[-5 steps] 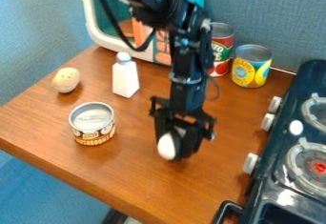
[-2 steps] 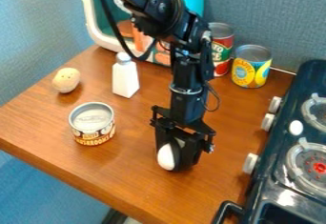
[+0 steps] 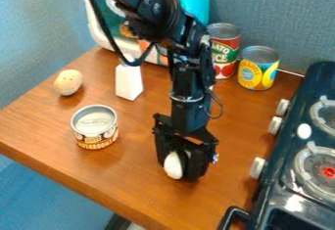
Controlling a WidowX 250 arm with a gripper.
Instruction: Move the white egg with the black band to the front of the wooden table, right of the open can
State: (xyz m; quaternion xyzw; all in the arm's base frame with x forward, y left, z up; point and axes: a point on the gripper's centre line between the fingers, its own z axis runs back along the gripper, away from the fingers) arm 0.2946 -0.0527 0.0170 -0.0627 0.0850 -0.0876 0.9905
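Note:
My gripper (image 3: 178, 168) hangs over the front middle of the wooden table, shut on a white, egg-shaped object (image 3: 173, 165) that bulges out between its fingers. Part of the object is hidden by the gripper. I cannot tell whether the object touches the tabletop. To the gripper's left stands an open-topped mushroom can (image 3: 95, 127). Farther back are a white shaker-like bottle (image 3: 129, 82), its top partly behind the arm's cable, and a pale potato-like object (image 3: 68, 82).
A stove (image 3: 288, 195) with white knobs borders the table (image 3: 124, 180) on the right. A tomato can (image 3: 224, 50) and a yellow and blue can (image 3: 258, 68) stand at the back, beside a white and teal toy appliance (image 3: 98, 33) behind the arm.
The gripper has moved toward the table's front edge, and the white object has moved with it. The arm's upper part has shifted left. The other items are where they were.

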